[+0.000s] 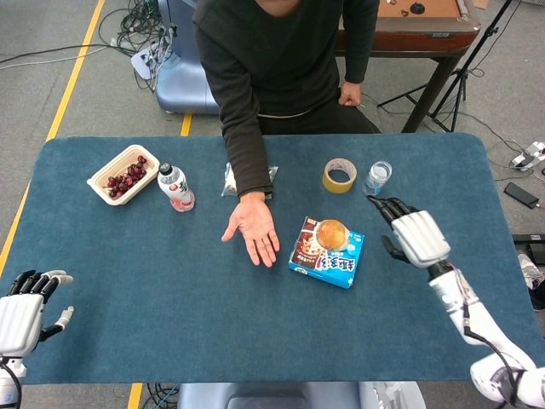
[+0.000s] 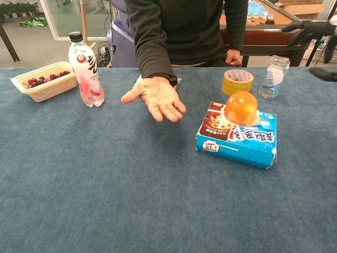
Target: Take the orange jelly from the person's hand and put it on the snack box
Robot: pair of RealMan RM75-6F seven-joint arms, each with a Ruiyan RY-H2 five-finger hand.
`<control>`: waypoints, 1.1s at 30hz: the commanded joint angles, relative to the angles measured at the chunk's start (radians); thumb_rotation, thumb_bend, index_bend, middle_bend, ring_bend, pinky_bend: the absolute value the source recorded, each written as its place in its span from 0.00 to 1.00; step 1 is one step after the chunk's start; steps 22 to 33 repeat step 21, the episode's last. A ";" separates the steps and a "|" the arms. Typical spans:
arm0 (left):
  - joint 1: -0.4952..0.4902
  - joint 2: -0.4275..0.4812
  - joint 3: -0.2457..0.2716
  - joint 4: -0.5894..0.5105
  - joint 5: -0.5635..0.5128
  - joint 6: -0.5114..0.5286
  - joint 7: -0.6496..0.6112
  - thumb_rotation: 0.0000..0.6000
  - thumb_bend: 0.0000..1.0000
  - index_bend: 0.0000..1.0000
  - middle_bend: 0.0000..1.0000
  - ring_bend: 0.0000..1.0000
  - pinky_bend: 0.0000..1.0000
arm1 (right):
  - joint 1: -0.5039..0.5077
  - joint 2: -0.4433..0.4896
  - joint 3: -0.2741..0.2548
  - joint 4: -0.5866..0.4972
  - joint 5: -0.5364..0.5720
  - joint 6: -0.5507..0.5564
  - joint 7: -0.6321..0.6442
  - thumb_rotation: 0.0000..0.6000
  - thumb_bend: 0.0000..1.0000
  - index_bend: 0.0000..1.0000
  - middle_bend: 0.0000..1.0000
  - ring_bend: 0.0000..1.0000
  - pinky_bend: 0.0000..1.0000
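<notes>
The orange jelly [image 2: 240,108], a glossy see-through dome, sits flat side down on the blue snack box [image 2: 237,139], toward its far end. The box lies flat on the table, looks unopened I think.

Both views are evenly and brightly lit from overhead, with no harsh glare. Shadows on the desk [image 1: 170,281] are soft and short, lying close under the objects. The orange jelly [image 2: 240,108] shows a small pale highlight on its dome. The head view is sharp throughout; the chest view blurs slightly at its right edge.
</notes>
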 commanded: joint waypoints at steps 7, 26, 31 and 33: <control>-0.010 -0.025 -0.005 0.011 -0.003 -0.008 0.016 1.00 0.30 0.34 0.28 0.23 0.13 | -0.200 0.086 -0.087 -0.070 -0.058 0.198 -0.036 1.00 0.46 0.08 0.21 0.14 0.42; -0.020 -0.044 -0.006 0.013 0.006 -0.011 0.022 1.00 0.30 0.34 0.28 0.23 0.13 | -0.357 0.083 -0.119 -0.084 -0.132 0.351 -0.034 1.00 0.46 0.11 0.24 0.14 0.42; -0.020 -0.044 -0.006 0.013 0.006 -0.011 0.022 1.00 0.30 0.34 0.28 0.23 0.13 | -0.357 0.083 -0.119 -0.084 -0.132 0.351 -0.034 1.00 0.46 0.11 0.24 0.14 0.42; -0.020 -0.044 -0.006 0.013 0.006 -0.011 0.022 1.00 0.30 0.34 0.28 0.23 0.13 | -0.357 0.083 -0.119 -0.084 -0.132 0.351 -0.034 1.00 0.46 0.11 0.24 0.14 0.42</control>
